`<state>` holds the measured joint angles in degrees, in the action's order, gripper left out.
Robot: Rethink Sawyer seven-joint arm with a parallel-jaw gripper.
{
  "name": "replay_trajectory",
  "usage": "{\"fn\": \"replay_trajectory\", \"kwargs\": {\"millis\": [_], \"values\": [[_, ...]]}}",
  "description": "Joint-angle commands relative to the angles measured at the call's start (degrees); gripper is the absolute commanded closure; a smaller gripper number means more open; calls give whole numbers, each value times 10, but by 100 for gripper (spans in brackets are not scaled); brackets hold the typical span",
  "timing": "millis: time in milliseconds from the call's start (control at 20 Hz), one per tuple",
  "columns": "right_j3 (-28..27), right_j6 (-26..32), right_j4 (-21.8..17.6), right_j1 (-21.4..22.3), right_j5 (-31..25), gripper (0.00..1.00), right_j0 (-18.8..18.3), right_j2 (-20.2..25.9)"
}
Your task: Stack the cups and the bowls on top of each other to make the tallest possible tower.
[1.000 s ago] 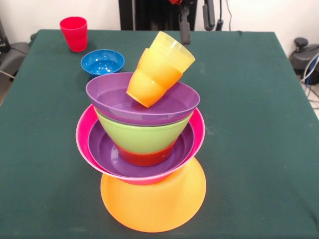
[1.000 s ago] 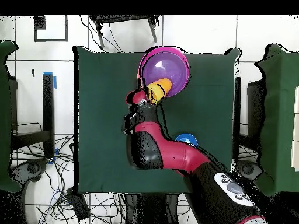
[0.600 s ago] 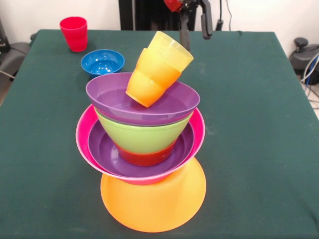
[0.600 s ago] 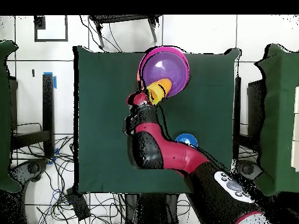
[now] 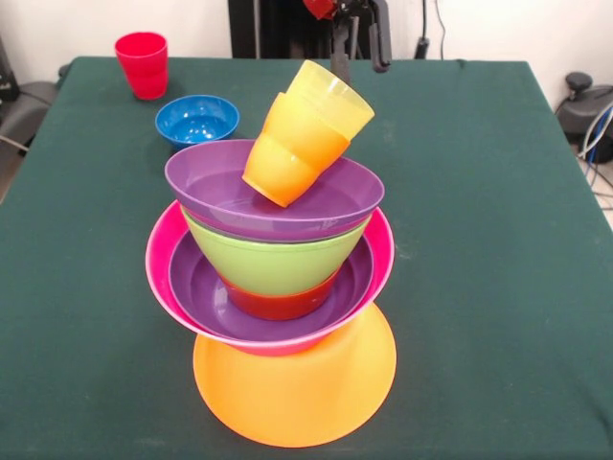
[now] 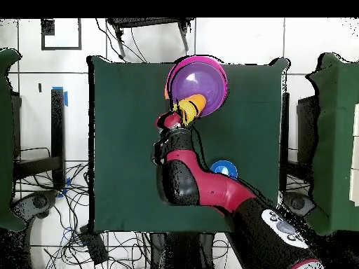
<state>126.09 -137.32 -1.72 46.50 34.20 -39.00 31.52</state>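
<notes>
The tower [image 5: 287, 287] rises from an upturned orange bowl [image 5: 297, 393]. Above it sit a pink bowl [image 5: 161, 273], a purple bowl [image 5: 196, 292], a small red-orange bowl [image 5: 278, 305], a lime green bowl [image 5: 278, 261] and a second purple bowl [image 5: 206, 177]. A pale yellow cup [image 5: 330, 94] nested with an orange cup [image 5: 280, 168] lies tilted in the top bowl. A red cup [image 5: 142, 63] and a blue bowl [image 5: 196, 119] stand apart on the cloth. My gripper [image 5: 359, 48] hangs open and empty behind the tilted cups. From overhead it [image 6: 172, 121] sits beside the tower [image 6: 200, 80].
A dark green cloth [image 5: 498, 240] covers the table. In the overhead view the red and black arm [image 6: 184, 178] crosses the table toward the tower, and the blue bowl [image 6: 224, 169] lies next to it. Cables and floor tiles surround the table.
The gripper has shifted left in the front view, closer to the spot behind the tilted cups. The tower, red cup and blue bowl have not moved.
</notes>
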Motion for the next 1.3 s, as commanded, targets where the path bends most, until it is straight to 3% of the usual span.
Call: {"fn": "replay_trajectory", "kwargs": {"millis": [50,350,700,1300], "values": [[32,-103,-25,4,-23,0,-6,-3],[-3,-96,-21,-9,-29,0,-3,6],[-55,-82,-28,-61,-10,0,8,1],[-63,-79,-25,-35,-47,0,-10,17]]}}
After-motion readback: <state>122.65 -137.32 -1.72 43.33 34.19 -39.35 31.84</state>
